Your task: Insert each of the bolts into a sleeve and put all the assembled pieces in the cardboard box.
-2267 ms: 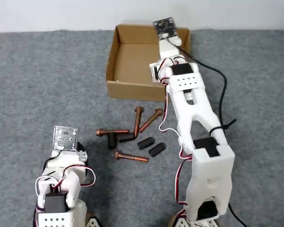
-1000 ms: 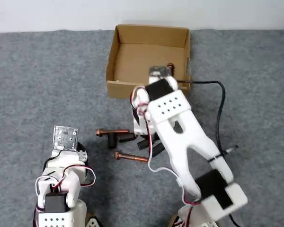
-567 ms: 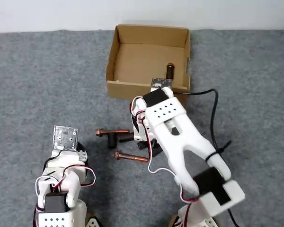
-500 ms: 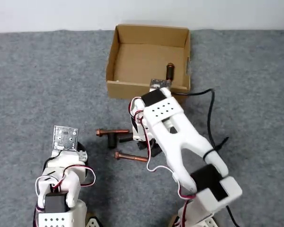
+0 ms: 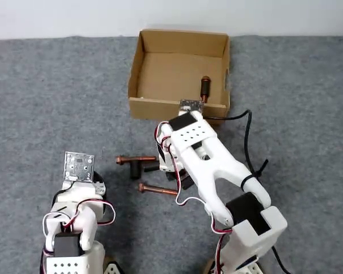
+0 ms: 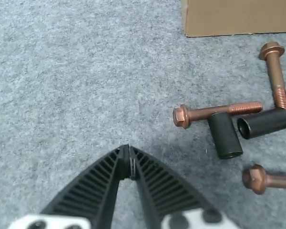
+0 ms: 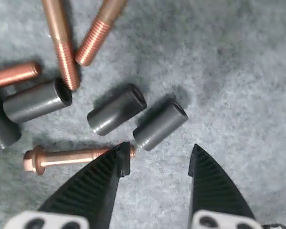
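While the left arm (image 5: 74,228) sits folded back at the near edge, left gripper (image 6: 129,155) closed on nothing above bare carpet (image 6: 62,71), loose bolts (image 5: 136,159) and sleeves (image 7: 117,109) lie mid-table. Right arm (image 5: 217,165) bends down over them, right gripper (image 7: 159,150) partly open, empty, the nearest sleeve just ahead of its tips. One assembled piece (image 5: 205,87) lies inside the cardboard box (image 5: 177,35).

The right arm (image 5: 195,138) has drawn back from over the cardboard box (image 5: 135,73) toward the near side. Its gripper (image 7: 159,155) has come down over the loose sleeves (image 7: 159,123) on the table. An assembled piece (image 5: 205,87) has come into view inside the box by its right wall.
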Robot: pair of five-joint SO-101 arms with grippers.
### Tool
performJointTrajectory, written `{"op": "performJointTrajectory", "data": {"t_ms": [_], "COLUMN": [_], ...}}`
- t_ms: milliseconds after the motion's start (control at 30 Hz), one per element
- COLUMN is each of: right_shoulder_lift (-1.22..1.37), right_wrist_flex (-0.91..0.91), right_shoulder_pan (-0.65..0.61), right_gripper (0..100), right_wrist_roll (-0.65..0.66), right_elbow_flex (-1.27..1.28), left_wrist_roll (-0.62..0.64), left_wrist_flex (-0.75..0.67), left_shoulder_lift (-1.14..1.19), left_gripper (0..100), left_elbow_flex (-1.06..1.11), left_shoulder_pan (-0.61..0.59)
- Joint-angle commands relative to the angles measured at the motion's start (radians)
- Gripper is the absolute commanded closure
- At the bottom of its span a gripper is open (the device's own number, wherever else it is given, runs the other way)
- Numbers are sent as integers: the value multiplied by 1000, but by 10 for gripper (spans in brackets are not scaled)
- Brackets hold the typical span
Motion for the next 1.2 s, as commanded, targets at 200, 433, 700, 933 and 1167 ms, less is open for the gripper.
{"op": "performJointTrajectory", "data": {"t_ms": [200, 433, 700, 933, 1167], "right_shoulder_lift": [-4, 65, 133, 68, -211], "right_wrist_flex": [-171, -209, -110, 42, 236], "right_shoulder_pan": [13, 101, 107, 102, 110], "right_gripper": [801, 801, 998, 991, 991], "right_wrist_roll": [-5, -3, -9, -8, 17], "right_elbow_flex": [133, 166, 48, 17, 23], "left_wrist_roll": [-2, -2, -2, -2, -2], "left_wrist_flex": [-28, -28, -28, -28, -28], "left_shoulder_lift": [-2, -2, -2, -2, -2], "left_gripper": [994, 994, 994, 994, 994], "left_elbow_flex": [-7, -7, -7, -7, -7], "left_shoulder_pan": [-9, -9, -9, -9, -8]}}
